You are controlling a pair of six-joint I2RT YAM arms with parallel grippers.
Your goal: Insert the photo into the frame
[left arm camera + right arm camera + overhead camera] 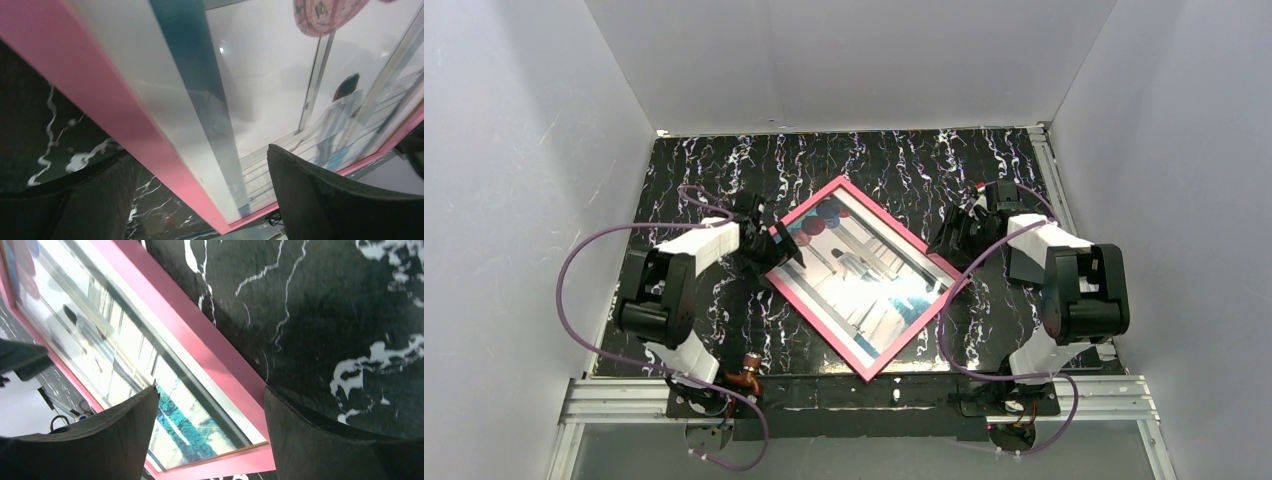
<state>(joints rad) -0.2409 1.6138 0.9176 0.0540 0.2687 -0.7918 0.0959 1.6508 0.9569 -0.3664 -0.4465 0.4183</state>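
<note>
**Status.** The frame (817, 327) lies flat and face up at the centre of the table (904, 165), turned so its corners point to 12, 3, 6 and 9 o'clock. The photo (864, 275) shows through the pane and fills the opening, so I judge the insertion to be done or nearly done. I cannot see the back of the frame or whether anything secures it.

**Tools.** The left gripper (776, 248) sits at the frame's 10 o'clock edge. Its jaws are apart and straddle the pink rail, with one of the fingers (340, 200) over the pane. The right gripper (951, 245) sits at the 2 o'clock edge, close to the 3 o'clock corner. Its jaws are also apart, with the rail between them. Neither tool holds anything. I cannot tell from these views whether any finger touches the frame.

**Hazards from here.**
1. Closing either tool while it straddles the rail would pinch the frame. A lift after that would raise one edge only, and the photo could slide inside if the back is loose.
2. Withdrawing sideways instead of straight up could drag a finger against the rail and spin or push the frame across the table.
3. Descending with the left tool would press a fingertip on the pane, which could mark or crack it.
4. Moving both arms inward at once would squeeze the frame between them and could tip it up on an edge.
</note>
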